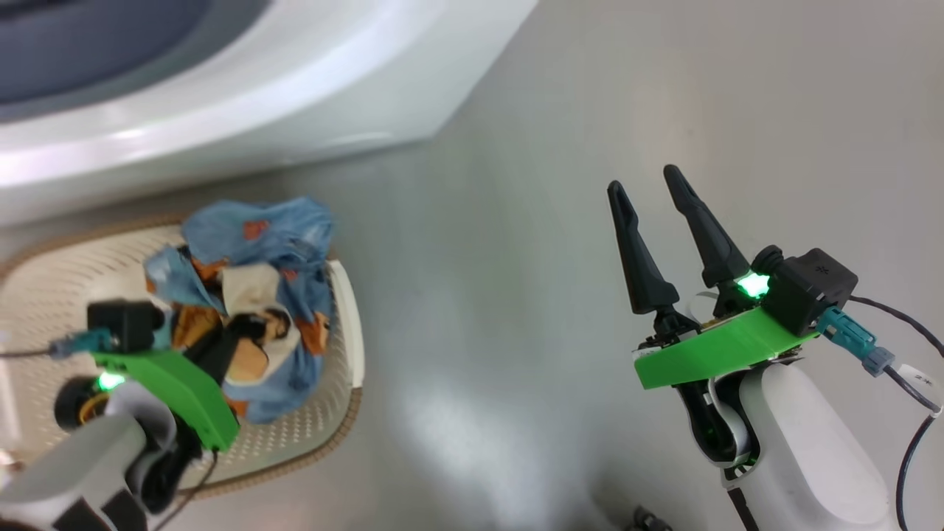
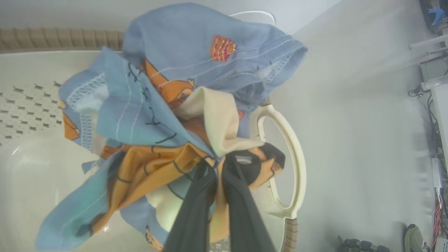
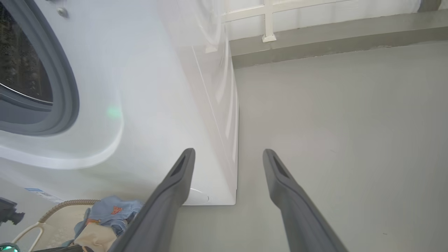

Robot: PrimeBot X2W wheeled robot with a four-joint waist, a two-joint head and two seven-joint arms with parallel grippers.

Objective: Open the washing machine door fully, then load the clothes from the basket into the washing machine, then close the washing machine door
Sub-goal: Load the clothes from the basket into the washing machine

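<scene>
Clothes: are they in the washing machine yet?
Not yet. The washing machine looks open already. The left hand is pinching the clothes at the basket. Putting them inside and shutting the machine are left.

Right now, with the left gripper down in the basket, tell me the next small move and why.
Probably lift the left gripper straight up. It is pinched shut on the clothes, and the bundle is low over the basket, so it should clear the rim before swinging toward the washing machine. The right gripper hangs open, off to the side.
</scene>
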